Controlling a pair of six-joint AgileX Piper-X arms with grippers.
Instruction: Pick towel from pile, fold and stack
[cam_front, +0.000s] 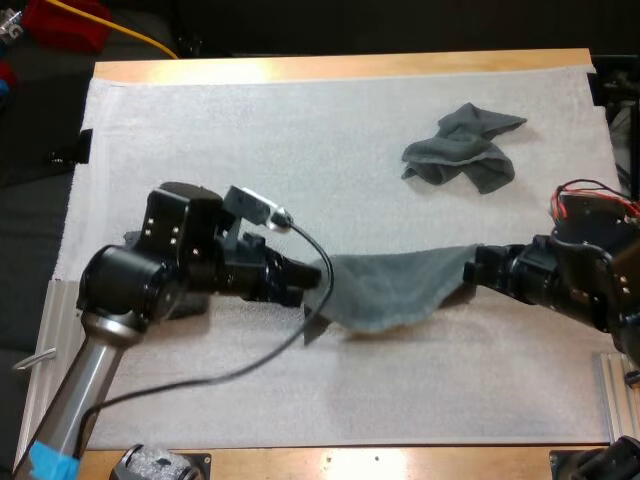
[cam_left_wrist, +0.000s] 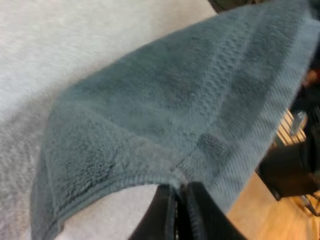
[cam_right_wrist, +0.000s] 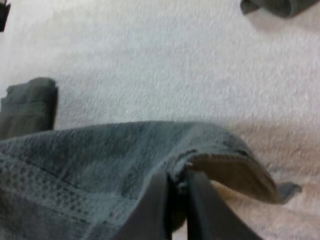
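Left claw (cam_front: 320, 277), right claw (cam_front: 470, 268) pinch stretched towel (cam_front: 390, 288); one crumpled towel (cam_front: 462, 150), one folded towel (cam_right_wrist: 27, 107).

I see a dark grey-green terry towel (cam_front: 390, 285) lifted and stretched sideways, sagging near the middle; a second towel (cam_front: 462, 148) of the same cloth lies crumpled at the far right.

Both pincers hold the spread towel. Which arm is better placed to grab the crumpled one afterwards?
Right, probably. The crumpled towel lies at the far right of the mat, just beyond the right pincer. The left pincer grips the opposite end of the held towel, farther away, and would have to reach across.
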